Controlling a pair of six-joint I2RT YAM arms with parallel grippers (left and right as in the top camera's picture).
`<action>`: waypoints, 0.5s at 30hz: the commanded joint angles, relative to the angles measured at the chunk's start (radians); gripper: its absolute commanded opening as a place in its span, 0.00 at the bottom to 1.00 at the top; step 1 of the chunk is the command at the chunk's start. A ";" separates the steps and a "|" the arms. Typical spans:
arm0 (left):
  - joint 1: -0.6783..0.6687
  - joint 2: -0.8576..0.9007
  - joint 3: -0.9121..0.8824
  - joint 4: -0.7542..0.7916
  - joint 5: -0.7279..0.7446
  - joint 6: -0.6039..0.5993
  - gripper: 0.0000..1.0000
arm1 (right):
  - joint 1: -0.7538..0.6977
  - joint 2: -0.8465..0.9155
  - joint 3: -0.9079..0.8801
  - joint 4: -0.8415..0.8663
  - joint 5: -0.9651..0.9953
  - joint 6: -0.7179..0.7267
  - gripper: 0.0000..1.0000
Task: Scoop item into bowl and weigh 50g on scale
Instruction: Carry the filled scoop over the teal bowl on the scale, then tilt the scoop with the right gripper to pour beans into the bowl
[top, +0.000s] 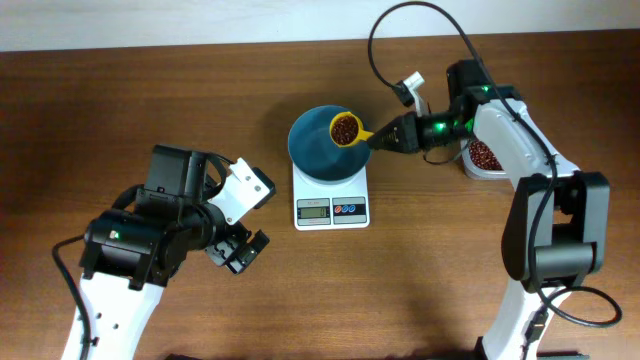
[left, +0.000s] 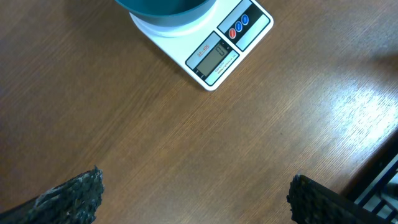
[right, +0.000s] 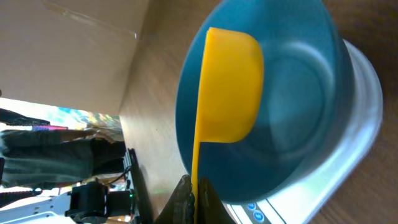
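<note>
The brown wooden table (top: 200, 90) carries everything; the right arm (top: 525, 150) reaches in from the right edge toward the centre, while the left arm (top: 140, 240) sits low on the left, well apart from the scale; the white square kitchen scale (top: 331, 208) stands mid-table, its display and red and blue buttons on the near edge; the teal-blue bowl (top: 312, 152) sits on its platform; a clear plastic tub (top: 468, 171) holding dark red-brown beans (top: 486, 153) lies partly hidden under the right arm; the left gripper (left: 196, 183) holds nothing, jaws spread wide above bare wood; the right gripper (top: 388, 137) is clamped tight on the handle of a yellow scoop (top: 349, 131); its cup, filled with more beans, hangs over the bowl's right side.
</note>
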 joint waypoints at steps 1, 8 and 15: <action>0.006 0.007 0.018 0.002 0.000 0.019 0.99 | 0.032 0.005 0.079 -0.023 0.077 -0.013 0.04; 0.006 0.007 0.018 0.002 0.000 0.019 0.99 | 0.082 -0.004 0.122 -0.069 0.277 -0.021 0.04; 0.006 0.007 0.018 0.002 0.000 0.019 0.99 | 0.127 -0.047 0.124 -0.068 0.387 -0.029 0.04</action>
